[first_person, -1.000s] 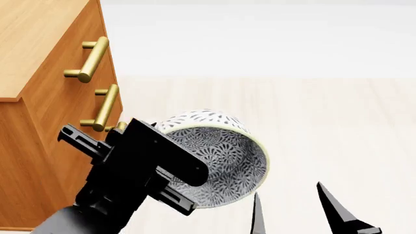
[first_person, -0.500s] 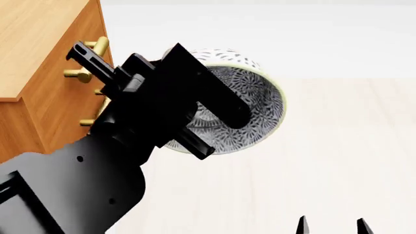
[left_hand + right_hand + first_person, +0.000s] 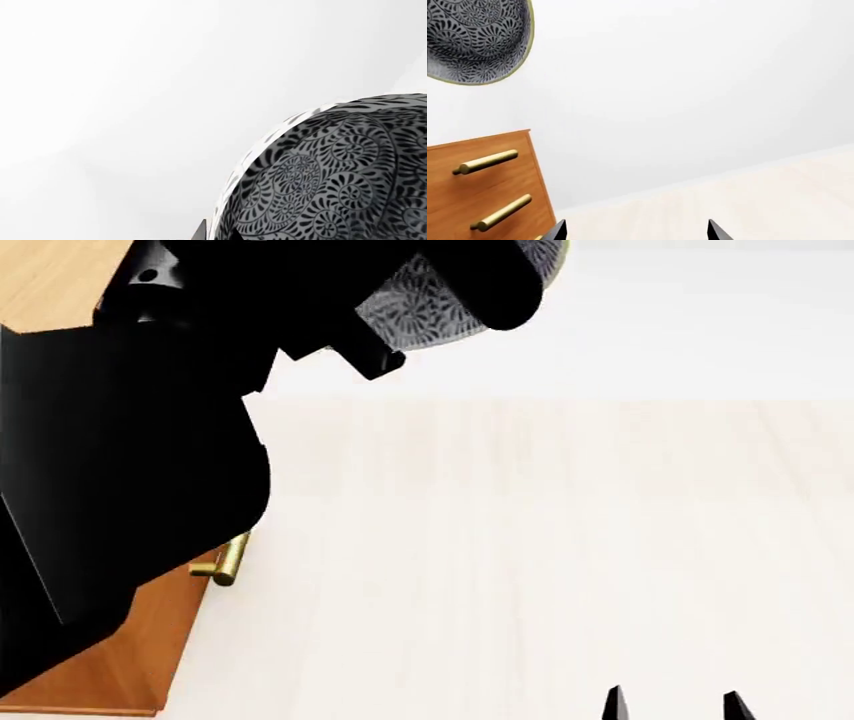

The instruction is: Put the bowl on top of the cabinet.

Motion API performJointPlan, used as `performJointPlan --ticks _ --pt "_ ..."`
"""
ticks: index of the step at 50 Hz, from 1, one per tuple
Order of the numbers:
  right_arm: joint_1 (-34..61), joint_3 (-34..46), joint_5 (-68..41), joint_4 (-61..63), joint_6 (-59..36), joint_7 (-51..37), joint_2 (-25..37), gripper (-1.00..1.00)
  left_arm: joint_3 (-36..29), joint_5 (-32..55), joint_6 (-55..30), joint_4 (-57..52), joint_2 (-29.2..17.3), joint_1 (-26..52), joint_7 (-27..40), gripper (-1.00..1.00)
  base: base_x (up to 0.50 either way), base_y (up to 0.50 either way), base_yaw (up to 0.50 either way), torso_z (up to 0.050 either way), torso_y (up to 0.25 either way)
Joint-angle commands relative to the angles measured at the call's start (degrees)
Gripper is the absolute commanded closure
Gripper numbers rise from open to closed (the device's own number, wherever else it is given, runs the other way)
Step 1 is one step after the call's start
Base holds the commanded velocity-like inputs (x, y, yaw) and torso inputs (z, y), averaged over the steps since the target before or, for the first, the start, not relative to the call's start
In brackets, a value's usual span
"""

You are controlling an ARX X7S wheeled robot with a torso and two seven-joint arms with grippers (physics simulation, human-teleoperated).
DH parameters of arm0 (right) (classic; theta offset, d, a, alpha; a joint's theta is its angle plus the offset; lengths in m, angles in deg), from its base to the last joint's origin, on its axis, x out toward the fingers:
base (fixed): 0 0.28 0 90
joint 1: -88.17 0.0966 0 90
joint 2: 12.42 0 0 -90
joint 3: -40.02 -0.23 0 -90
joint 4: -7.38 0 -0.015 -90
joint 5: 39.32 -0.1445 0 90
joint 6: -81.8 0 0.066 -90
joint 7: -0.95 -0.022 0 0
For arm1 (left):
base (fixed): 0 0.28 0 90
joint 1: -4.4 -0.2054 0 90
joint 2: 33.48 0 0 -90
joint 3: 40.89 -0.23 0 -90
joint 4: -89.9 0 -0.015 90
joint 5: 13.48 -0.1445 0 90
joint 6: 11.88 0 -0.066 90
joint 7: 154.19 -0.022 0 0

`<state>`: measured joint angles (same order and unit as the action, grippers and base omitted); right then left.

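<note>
The bowl [image 3: 424, 312], white with a dense grey-black floral pattern, hangs high at the head view's top edge, mostly hidden by my left arm. My left gripper [image 3: 497, 298] is shut on its rim, one finger [image 3: 200, 232] outside the wall. The patterned bowl [image 3: 333, 175] fills one corner of the left wrist view. The orange-brown cabinet [image 3: 54, 280] stands at the left, its top lower than the bowl [image 3: 474, 40]. My right gripper [image 3: 674, 706] is open and holds nothing, low at the front right, tips apart [image 3: 636, 232].
The cabinet's drawer fronts [image 3: 487, 190] carry brass bar handles [image 3: 486, 161], one of which shows under my left arm [image 3: 227, 562]. Pale wood floor [image 3: 561, 540] spreads to the right, up to a white wall [image 3: 694, 90].
My left arm has lifted the bowl from drawer-front height up to the top of the head view, and now hides most of the cabinet. The right gripper has sunk lower in view.
</note>
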<state>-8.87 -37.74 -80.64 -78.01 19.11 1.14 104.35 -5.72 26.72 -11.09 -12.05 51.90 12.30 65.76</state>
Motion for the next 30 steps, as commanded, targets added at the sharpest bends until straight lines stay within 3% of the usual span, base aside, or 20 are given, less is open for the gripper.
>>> performJointPlan --ticks 1,12,20,30 --pt "0.2 0.4 -0.1 0.0 -0.2 0.3 -0.1 -1.00 -1.7 10.0 -0.5 6.6 -1.7 10.5 5.9 1.00 0.00 0.00 0.00 0.000 0.000" --pt "0.6 0.8 0.1 -0.3 -0.4 0.5 -0.2 -1.00 6.4 16.7 2.1 11.2 -3.2 12.6 3.2 1.00 0.00 0.00 0.00 0.000 0.000" --pt "0.8 0.8 -0.3 -0.7 -0.4 0.8 -0.2 -1.00 7.4 16.9 5.9 18.0 -4.1 14.0 -0.8 1.00 0.00 0.00 0.00 0.001 0.000" --pt "0.7 -0.4 -0.7 -1.3 0.2 0.3 0.0 -1.00 6.9 12.1 17.8 39.0 -2.2 19.7 -13.0 1.00 0.00 0.00 0.00 0.000 0.001"
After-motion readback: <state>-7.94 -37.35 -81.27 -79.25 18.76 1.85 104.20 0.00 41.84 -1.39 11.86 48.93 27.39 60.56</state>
